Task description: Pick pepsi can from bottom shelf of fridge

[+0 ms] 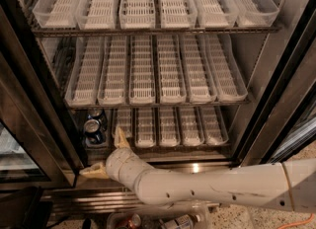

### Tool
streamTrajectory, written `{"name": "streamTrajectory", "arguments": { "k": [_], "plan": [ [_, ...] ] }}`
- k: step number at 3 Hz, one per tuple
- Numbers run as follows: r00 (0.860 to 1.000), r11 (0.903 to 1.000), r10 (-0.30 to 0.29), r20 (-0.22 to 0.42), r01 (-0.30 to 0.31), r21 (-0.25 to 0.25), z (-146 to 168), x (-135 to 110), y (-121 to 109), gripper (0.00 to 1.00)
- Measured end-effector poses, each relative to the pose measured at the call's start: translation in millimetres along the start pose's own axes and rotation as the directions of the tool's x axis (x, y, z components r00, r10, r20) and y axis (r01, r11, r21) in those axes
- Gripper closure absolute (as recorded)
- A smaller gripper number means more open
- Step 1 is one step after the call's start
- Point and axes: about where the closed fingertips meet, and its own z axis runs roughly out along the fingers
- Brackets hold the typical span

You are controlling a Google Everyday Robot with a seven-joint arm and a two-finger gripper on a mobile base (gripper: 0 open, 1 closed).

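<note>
Gripper (101,152), jaws apart, we observed at the fridge (274,105) sill, just beside the pepsi can (93,127) on the bottom shelf (170,147).

We are viewing through one camera only, looking from high in front of the fridge (274,105) and tilting down into its open interior, near enough that three racks are filling our view. The gripper (105,155), fingers spread, is hanging low left, just before the bottom shelf (170,125).

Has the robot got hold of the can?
No: the can stands on the bottom shelf, while the open gripper hovers in front of it, not around it.
</note>
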Motion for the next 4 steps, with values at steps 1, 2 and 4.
{"name": "streamTrajectory", "arguments": {
  "k": [1, 2, 4],
  "plan": [
    [1.0, 0.9989, -0.003, -0.002, 0.003, 0.046, 7.3, -4.0, 2.7, 0.0],
    [1.0, 0.9989, -0.003, -0.002, 0.003, 0.046, 7.3, -4.0, 2.7, 0.0],
    [0.998, 0.9891, 0.026, 0.051, -0.034, 0.143, 33.6, 15.4, 31.7, 0.0]
  ]
}}
